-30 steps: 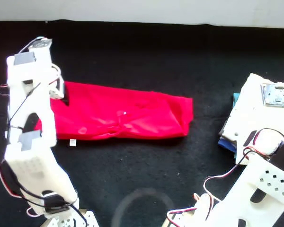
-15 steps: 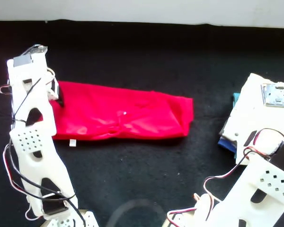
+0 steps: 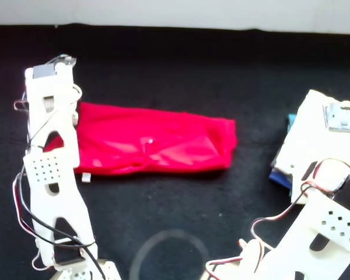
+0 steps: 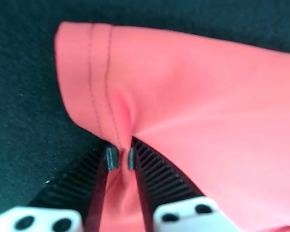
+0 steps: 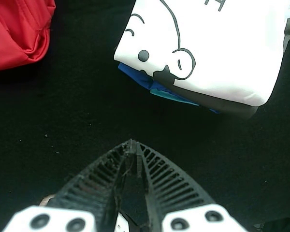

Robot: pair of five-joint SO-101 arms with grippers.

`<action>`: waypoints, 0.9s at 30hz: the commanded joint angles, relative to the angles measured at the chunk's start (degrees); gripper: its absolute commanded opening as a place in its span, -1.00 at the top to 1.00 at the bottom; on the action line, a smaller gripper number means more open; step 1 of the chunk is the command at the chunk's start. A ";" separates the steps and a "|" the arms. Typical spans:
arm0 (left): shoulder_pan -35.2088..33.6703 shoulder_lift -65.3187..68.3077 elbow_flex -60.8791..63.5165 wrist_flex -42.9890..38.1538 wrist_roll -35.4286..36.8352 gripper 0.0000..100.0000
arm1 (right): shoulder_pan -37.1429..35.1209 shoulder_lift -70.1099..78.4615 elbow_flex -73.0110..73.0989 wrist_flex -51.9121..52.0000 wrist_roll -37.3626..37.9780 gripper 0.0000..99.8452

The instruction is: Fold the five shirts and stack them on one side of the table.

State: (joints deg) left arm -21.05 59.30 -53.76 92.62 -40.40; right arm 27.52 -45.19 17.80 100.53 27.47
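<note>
A red shirt [image 3: 151, 143] lies folded lengthwise across the middle of the black table. My left gripper [image 4: 120, 158] is shut on the hemmed edge of the red shirt [image 4: 193, 101] at its left end, where the left arm [image 3: 49, 146] stands over it. A stack of folded shirts [image 5: 203, 43], white with a black drawing on top and blue ones beneath, sits at the table's right side. My right gripper [image 5: 132, 147] hangs shut and empty above bare table just short of that stack [image 3: 289, 157].
The black table [image 3: 181, 70] stretches behind and in front of the red shirt. The right arm [image 3: 321, 175] covers most of the stack in the high view. A white wall strip runs along the far edge.
The left arm has come down to the table and closed its gripper on the shirt's left edge. The right arm has stayed still.
</note>
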 commanded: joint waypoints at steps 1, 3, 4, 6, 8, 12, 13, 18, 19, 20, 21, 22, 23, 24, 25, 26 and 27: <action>0.13 -1.27 -2.07 3.25 -0.62 0.99 | 0.75 -0.84 0.13 0.48 0.35 0.99; -0.04 -2.95 -4.35 5.80 -0.62 0.99 | 0.75 -0.84 0.13 0.48 0.35 0.99; 0.13 -3.82 -5.49 6.95 -0.62 0.99 | 0.75 -0.84 0.13 0.48 0.35 0.99; 0.66 -6.02 -6.81 8.53 0.79 0.99 | 0.75 -0.84 0.04 0.48 0.35 0.99; 1.27 -8.75 -6.73 8.79 3.78 0.99 | 0.75 -0.84 0.13 0.48 0.35 0.99; 3.30 -16.31 -3.30 8.88 5.54 0.99 | 0.75 -0.84 0.13 0.48 0.18 0.99; 4.35 -18.86 -1.27 8.88 5.54 0.99 | 0.75 -0.84 0.13 0.48 0.18 0.99; 11.30 -33.80 12.97 8.79 5.98 0.99 | 0.75 -0.84 0.13 0.48 0.09 0.99; 13.23 -37.05 15.96 8.79 7.03 0.99 | 0.66 -0.84 0.13 0.48 0.09 0.99; 15.08 -39.96 18.68 8.79 8.00 0.99 | 0.57 -0.84 0.13 0.48 0.09 0.99; 17.19 -42.77 21.23 8.70 9.05 0.99 | 0.48 -0.84 0.13 0.48 0.00 0.99; 19.47 -45.23 23.34 8.70 10.11 0.99 | 0.40 -0.84 0.13 0.48 0.00 0.99; 21.85 -47.60 25.10 8.70 11.60 0.99 | 0.31 -0.84 0.13 0.48 0.00 0.99; 24.22 -49.71 26.42 8.70 13.19 0.99 | 0.31 -0.75 0.22 0.48 0.00 0.99; 26.86 -51.38 27.47 8.70 14.95 0.99 | 0.31 -0.75 0.22 0.48 0.00 0.99; 29.49 -52.62 28.00 8.62 16.70 0.99 | 0.31 -0.75 0.22 0.48 0.00 0.99; 32.22 -53.49 28.26 8.62 18.29 0.99 | 0.31 -0.75 0.22 0.48 0.00 0.99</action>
State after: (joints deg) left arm 3.56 12.00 -26.59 100.62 -26.42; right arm 27.52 -45.19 17.80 100.53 27.47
